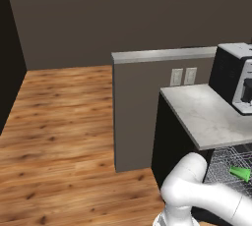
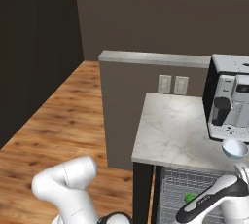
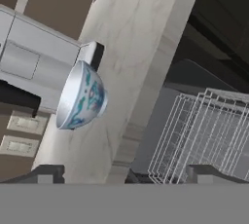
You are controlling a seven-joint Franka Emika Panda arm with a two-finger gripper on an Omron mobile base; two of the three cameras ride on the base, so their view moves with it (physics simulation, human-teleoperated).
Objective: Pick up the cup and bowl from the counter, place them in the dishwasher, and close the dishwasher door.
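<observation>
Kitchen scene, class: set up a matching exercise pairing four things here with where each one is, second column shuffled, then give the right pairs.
Things:
1. cup
2. bowl
3. coffee machine
4. sockets

Places:
A. on the grey partition wall
B. at the back of the counter
C. on the counter, just in front of the coffee machine
D. in the wire rack of the dishwasher

Pairs: 1-D, 2-C, 3-B, 4-A
</observation>
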